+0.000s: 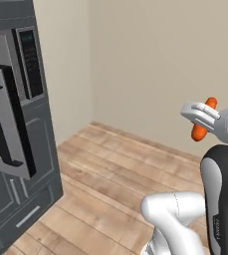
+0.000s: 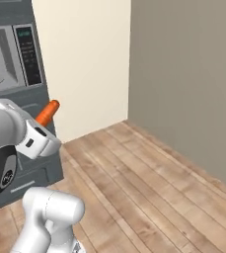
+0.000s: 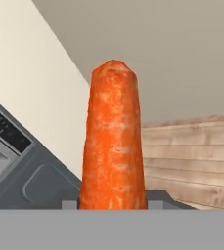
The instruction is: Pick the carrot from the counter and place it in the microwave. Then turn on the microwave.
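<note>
My gripper (image 1: pixel 205 117) is shut on the orange carrot (image 1: pixel 199 132), held in the air to the right of the microwave (image 1: pixel 16 99). Its door (image 1: pixel 3 124) with the dark bar handle stands swung open toward me. In the right base view the carrot (image 2: pixel 49 111) sticks up out of the gripper (image 2: pixel 41 123), just in front of the panel below the microwave's keypad (image 2: pixel 28 49). The microwave's open cavity (image 2: pixel 1 59) lies up and to the left of it. The hand view has the carrot (image 3: pixel 112 141) upright between the fingertips (image 3: pixel 155 200). The counter is out of view.
Dark grey cabinet panels (image 1: pixel 21 209) run below the microwave. A wooden floor (image 2: pixel 149 188) stretches to the right, up to beige walls that meet in a corner (image 2: pixel 129 74). My own white arm (image 1: pixel 185 219) rises from below.
</note>
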